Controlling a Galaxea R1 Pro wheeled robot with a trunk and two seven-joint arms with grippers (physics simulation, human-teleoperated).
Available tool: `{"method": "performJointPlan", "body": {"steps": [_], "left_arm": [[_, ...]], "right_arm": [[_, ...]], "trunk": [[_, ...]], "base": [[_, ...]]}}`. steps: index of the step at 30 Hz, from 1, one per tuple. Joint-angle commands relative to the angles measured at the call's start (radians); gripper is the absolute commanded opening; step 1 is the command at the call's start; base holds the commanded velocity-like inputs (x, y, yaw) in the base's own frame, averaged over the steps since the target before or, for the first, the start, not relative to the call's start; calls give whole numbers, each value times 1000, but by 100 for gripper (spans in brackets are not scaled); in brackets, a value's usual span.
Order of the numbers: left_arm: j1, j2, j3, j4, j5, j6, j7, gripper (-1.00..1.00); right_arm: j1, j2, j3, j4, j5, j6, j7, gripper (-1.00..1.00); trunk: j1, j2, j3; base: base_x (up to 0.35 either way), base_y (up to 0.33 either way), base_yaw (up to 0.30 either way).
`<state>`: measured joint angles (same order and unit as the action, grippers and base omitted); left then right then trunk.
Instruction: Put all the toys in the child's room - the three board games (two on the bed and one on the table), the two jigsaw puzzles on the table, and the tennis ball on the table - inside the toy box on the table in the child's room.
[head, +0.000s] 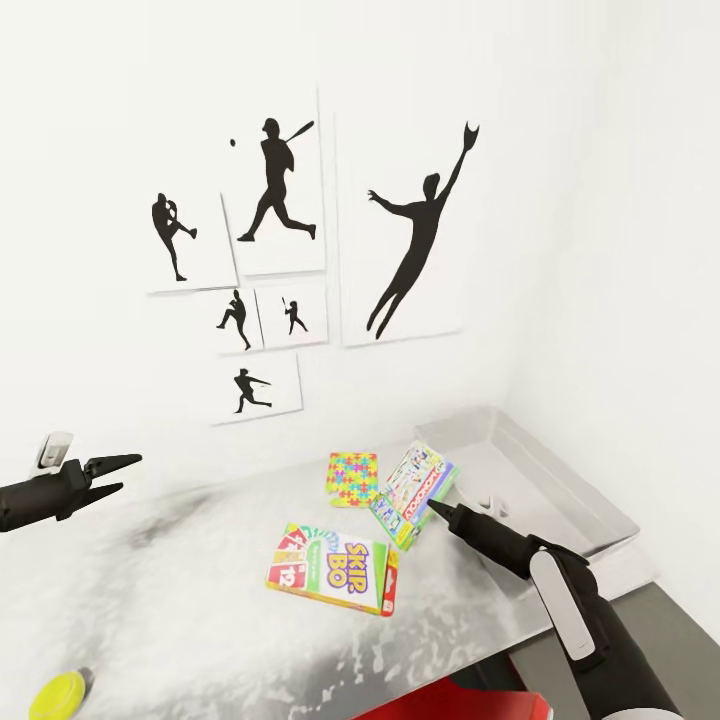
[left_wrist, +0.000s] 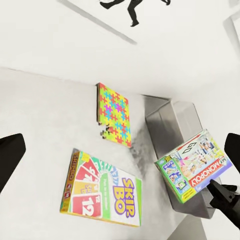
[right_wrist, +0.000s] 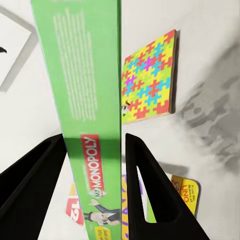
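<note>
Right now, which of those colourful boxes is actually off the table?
The Monopoly box. The right end effector has it pinched by its edge, tilted up off the surface, while the Skip-Bo box and the jigsaw puzzle box lie flat.

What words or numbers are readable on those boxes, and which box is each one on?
"SKIP BO": card game box lying flat.
"12": a card pictured on that box.
"MY MONOPOLY": green board game box between the right gripper's fingers.
"UNO": yellow corner behind it.
Fine print on the Monopoly box: too blurred.
</note>
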<state>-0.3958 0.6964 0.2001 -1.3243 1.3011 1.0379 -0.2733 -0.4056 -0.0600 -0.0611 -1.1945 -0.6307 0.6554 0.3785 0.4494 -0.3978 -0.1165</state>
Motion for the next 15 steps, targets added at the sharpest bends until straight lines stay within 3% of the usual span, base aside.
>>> {"method": "performJointPlan", "body": {"steps": [1,9,12,15], "left_arm": [[-1,0,1,0,-10,4,-10,100],[0,-2,-2,-1,-10,3,-9,100],[0,-7,-6,-1,-9,2,-9,100],[0,-19,-8,-1,-9,1,-8,100]], "right_arm": [[-1,0,-2,0,-3,6,2,-100],[-1,-1,-11,-27,-11,25,6,-100],[-13,-1,-17,-32,-14,81,2,-100],[-73,-1,-31,-31,-14,153,-1,-100]], "trunk": [[1,-2,-2],[1,-2,-2],[1,-2,-2],[1,-2,-2]], "base": [[0,0,0],[0,0,0],[0,0,0],[0,0,0]]}}
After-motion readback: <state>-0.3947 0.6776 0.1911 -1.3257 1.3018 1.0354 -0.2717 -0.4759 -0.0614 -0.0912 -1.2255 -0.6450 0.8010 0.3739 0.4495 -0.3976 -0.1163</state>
